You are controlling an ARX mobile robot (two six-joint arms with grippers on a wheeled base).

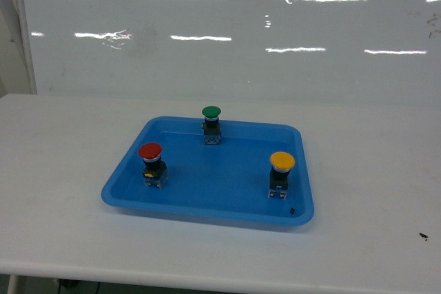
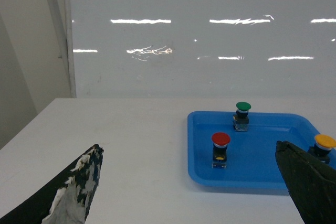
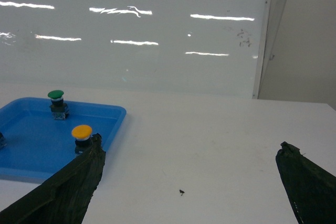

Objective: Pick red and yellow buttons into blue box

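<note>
on the white desk (image 1: 62, 170), a shallow blue box (image 1: 131, 194), tray-like with a raised rim, lying a little left of centre in the head view. inside it, three push-buttons standing upright on blocky dark bases, all apart from one another: red button (image 1: 151, 160) near the left wall, yellow button (image 1: 281, 172) near the right wall, green button (image 1: 211, 123) against the far wall. behind the desk, a glossy white wall panel (image 1: 227, 25) streaked with reflected ceiling lights. near the right front of the desk, a small dark speck (image 1: 423, 237).

in the head view, neither arm nor tool visible.

in the left wrist view, left tool (image 2: 194, 192) spread wide, released, gripping nothing; fingers (image 2: 73, 192) black with worn white patches, raised over bare desk just left of the box. between the fingers, red button and green button both in plain sight inside the box; yellow button partly hidden behind the right-hand finger. no contact with box or buttons.

in the right wrist view, right tool (image 3: 189, 187) likewise spread wide and released, empty; fingers (image 3: 310, 182) dark, raised above bare desk to the right of the box. yellow button just past the tip of the left-hand finger, whether touching cannot tell. dark speck on the desk between the fingers.
</note>
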